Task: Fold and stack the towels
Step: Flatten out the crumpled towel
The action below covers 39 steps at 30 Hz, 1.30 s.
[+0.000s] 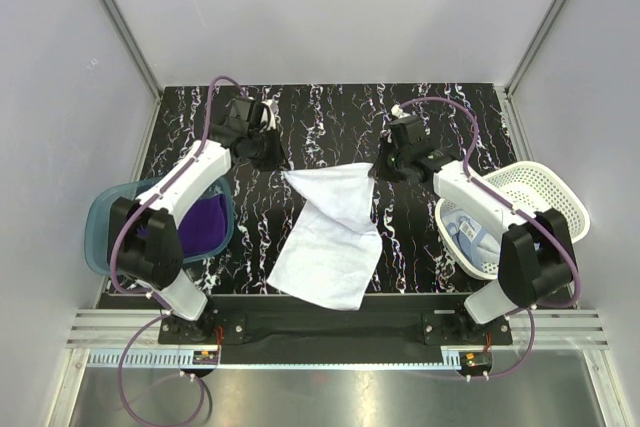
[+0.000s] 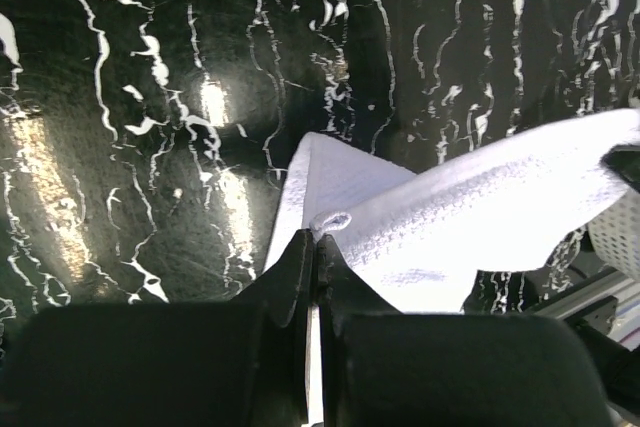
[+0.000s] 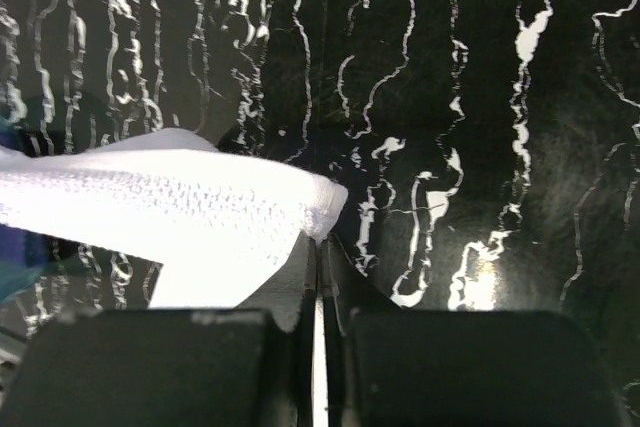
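The left gripper (image 2: 315, 247) has its two fingers pressed together on one far corner of the white towel (image 1: 335, 237). The right gripper (image 3: 320, 245) is closed in the same way on the other far corner. The far edge of the towel is stretched between them, and the rest of it lies on the black marbled table (image 1: 330, 117), toward the arm bases. At the left, a purple towel (image 1: 207, 222) lies in a teal tub (image 1: 100, 222). At the right, a light blue towel (image 1: 472, 237) lies in a white basket (image 1: 545, 182).
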Each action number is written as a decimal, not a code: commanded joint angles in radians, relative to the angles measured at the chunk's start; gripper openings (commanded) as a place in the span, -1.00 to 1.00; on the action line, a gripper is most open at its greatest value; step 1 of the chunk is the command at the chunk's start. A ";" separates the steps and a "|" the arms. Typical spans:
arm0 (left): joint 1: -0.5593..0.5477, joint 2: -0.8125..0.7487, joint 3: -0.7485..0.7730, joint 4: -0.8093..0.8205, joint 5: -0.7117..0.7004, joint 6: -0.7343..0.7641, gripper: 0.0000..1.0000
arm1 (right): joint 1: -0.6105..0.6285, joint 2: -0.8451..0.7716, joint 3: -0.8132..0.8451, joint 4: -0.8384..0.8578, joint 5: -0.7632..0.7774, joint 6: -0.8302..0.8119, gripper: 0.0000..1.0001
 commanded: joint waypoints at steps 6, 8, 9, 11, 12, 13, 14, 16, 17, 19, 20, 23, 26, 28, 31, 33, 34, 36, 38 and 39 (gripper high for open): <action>0.001 -0.134 0.029 0.095 0.056 0.023 -1.00 | 0.006 -0.120 0.085 -0.064 0.140 -0.155 -1.00; 0.001 -0.175 0.063 0.124 0.082 0.044 -1.00 | 0.006 -0.162 0.149 -0.075 0.157 -0.184 -1.00; 0.001 -0.217 0.077 0.136 0.117 0.049 -1.00 | 0.006 -0.206 0.171 -0.074 0.150 -0.219 -1.00; 0.000 -0.263 0.106 0.190 0.159 0.042 -1.00 | 0.004 -0.257 0.221 -0.063 0.127 -0.244 -1.00; 0.001 -0.312 0.109 0.219 0.179 0.031 -1.00 | 0.006 -0.318 0.232 -0.054 0.103 -0.258 -1.00; 0.000 -0.338 0.107 0.250 0.234 0.002 -1.00 | 0.006 -0.352 0.240 -0.032 0.093 -0.263 -1.00; 0.000 -0.364 0.098 0.315 0.259 -0.018 -1.00 | 0.006 -0.387 0.240 -0.023 0.085 -0.267 -1.00; -0.002 -0.442 0.074 0.394 0.327 -0.098 -1.00 | 0.006 -0.502 0.228 0.005 0.049 -0.284 -1.00; -0.004 -0.468 0.057 0.491 0.355 -0.133 -1.00 | 0.006 -0.539 0.221 0.014 0.005 -0.289 -1.00; -0.019 -0.551 -0.024 0.625 0.417 -0.263 -1.00 | 0.006 -0.643 0.188 0.049 -0.109 -0.292 -1.00; -0.030 -0.577 -0.049 0.755 0.420 -0.306 -1.00 | 0.006 -0.676 0.175 0.064 -0.137 -0.283 -1.00; -0.108 -0.654 -0.092 0.843 0.392 -0.373 -1.00 | 0.006 -0.777 0.131 0.118 -0.223 -0.220 -1.00; -0.201 -0.703 -0.090 0.834 0.349 -0.359 -1.00 | 0.006 -0.828 0.117 0.124 -0.276 -0.145 -1.00; -0.255 -0.740 -0.115 0.844 0.323 -0.357 -1.00 | 0.006 -0.845 0.111 0.127 -0.335 -0.099 -1.00; -0.293 -0.778 -0.147 0.847 0.290 -0.359 -1.00 | 0.006 -0.877 0.086 0.152 -0.364 -0.048 -1.00; -0.298 -0.812 -0.161 0.816 0.276 -0.354 -1.00 | 0.006 -0.909 0.079 0.154 -0.340 -0.039 -1.00; -0.298 -0.818 -0.160 0.792 0.251 -0.344 -1.00 | 0.006 -0.918 0.079 0.146 -0.320 -0.036 -1.00; -0.298 -0.826 -0.140 0.697 0.193 -0.312 -1.00 | 0.006 -0.926 0.091 0.125 -0.223 -0.025 -1.00; -0.300 -0.814 -0.127 0.605 0.150 -0.295 -1.00 | 0.006 -0.911 0.126 0.071 -0.173 -0.036 -1.00; -0.298 -0.785 -0.108 0.582 0.141 -0.273 -1.00 | 0.006 -0.885 0.129 0.065 -0.130 -0.049 -1.00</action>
